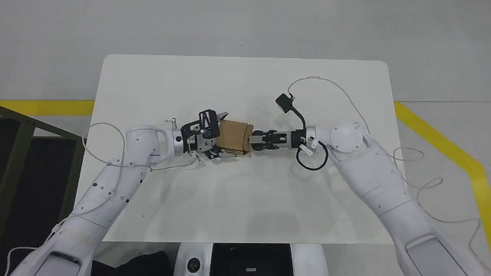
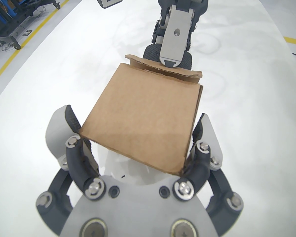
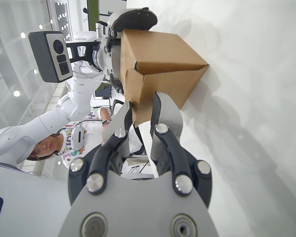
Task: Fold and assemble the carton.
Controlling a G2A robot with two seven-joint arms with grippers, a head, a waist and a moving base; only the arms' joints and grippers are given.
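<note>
so the carton (image 1: 235, 136) is in the air over the middle of the tabletop (image 1: 253, 199), held arm to arm, with the left tool (image 2: 135, 124) wide open around one end and the right tool (image 3: 142, 110) pinched on the flap at the far end, so folding that flap looks like the right arm's job imo

A brown cardboard carton (image 1: 234, 136) (image 2: 143, 122) (image 3: 162, 50) is held in the air over the middle of the white rounded-corner desk (image 1: 253, 207), directly between the two arms. The left pincer (image 1: 215, 136) (image 2: 135, 124) is at the carton's left end, one finger against each of two opposite sides. The right pincer (image 1: 254, 139) (image 3: 143, 112) (image 2: 172, 61) is at the opposite, right end, its fingers closed over the edge of a flap there, one inside and one outside.
</note>
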